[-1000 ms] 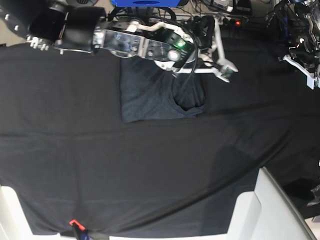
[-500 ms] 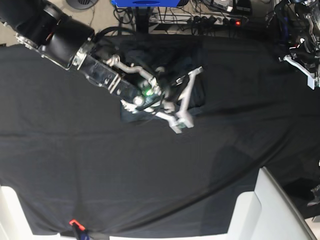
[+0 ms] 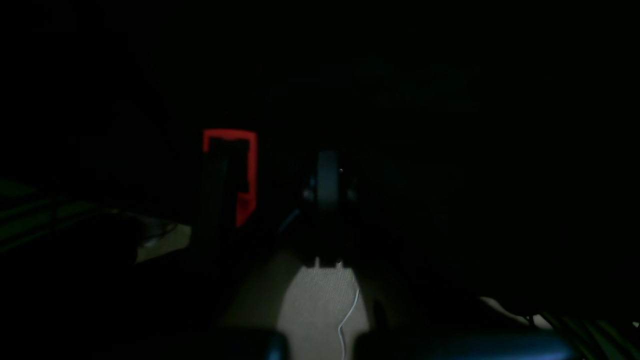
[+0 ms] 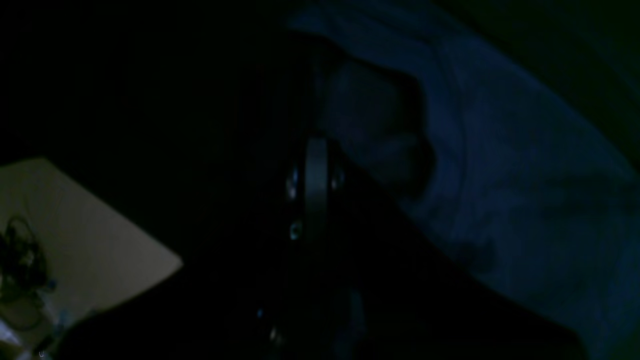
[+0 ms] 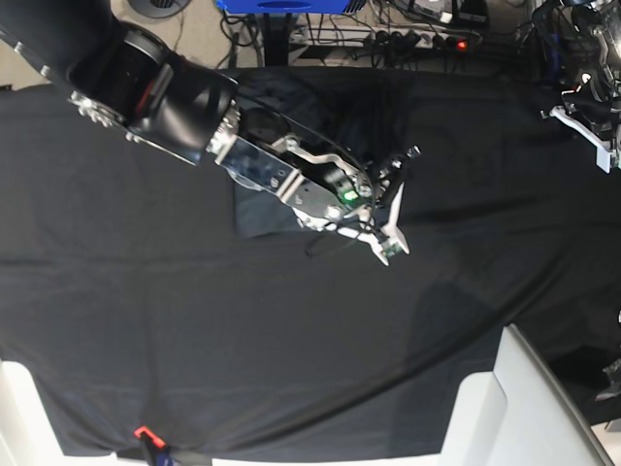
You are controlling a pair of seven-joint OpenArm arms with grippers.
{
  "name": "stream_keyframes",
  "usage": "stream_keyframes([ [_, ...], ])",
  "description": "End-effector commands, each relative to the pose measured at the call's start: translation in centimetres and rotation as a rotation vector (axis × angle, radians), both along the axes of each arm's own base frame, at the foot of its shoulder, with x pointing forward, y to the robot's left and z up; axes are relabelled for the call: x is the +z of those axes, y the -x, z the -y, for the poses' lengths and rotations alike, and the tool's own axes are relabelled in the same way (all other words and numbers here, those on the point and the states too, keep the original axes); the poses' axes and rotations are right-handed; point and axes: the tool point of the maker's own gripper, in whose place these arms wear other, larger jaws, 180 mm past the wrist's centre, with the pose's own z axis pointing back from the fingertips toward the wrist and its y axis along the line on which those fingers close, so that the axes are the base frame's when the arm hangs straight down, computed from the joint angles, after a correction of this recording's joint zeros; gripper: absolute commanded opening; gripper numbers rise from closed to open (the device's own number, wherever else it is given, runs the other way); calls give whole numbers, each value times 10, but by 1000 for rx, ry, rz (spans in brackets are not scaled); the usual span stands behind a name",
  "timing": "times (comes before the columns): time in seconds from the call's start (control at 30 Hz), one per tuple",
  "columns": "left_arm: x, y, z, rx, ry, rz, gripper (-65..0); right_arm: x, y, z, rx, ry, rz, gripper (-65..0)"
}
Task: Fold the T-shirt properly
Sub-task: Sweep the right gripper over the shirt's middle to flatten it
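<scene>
The T-shirt (image 5: 258, 214) lies folded as a slate-grey block at the middle of the black table cloth (image 5: 194, 340). Only its near left corner and its far part, behind the arm, show in the base view, because my right arm lies across the rest. My right gripper (image 5: 393, 209) hangs low over the shirt's right edge, jaws shut. In the dim right wrist view, bluish shirt cloth (image 4: 500, 175) lies just right of the shut fingers (image 4: 316, 165); I cannot tell whether they touch it. My left gripper (image 5: 594, 136) stays shut at the table's far right, away from the shirt, and appears as a dark shape (image 3: 327, 180) in the left wrist view.
White furniture (image 5: 529, 408) stands at the near right edge, and another white piece (image 5: 19, 417) at the near left. A red-tipped tool (image 5: 144, 434) rests at the front edge. Cables and a power strip (image 5: 417, 39) run behind the table.
My right arm swept from the shirt's far right corner down across the shirt, then its wrist shifted right to the shirt's right edge. The left arm has not moved.
</scene>
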Motion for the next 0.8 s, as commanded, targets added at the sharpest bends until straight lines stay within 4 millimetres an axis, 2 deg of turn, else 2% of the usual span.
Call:
stream_keyframes([
  [0.0, 14, -8, -10, -6, -33, 33, -650, 12, -20, -4, -12, -14, 60, -650],
  [0.3, 14, -9, -10, -5, -33, 36, -650, -6, -44, 14, -67, 35, 102, -650],
  [0.53, 14, -8, -10, -5, -33, 34, -650, 1, -60, 14, -81, 17, 159, -650],
  [0.77, 14, -8, -10, -5, -33, 34, -650, 3, -58, 11, -85, 1, 156, -650],
])
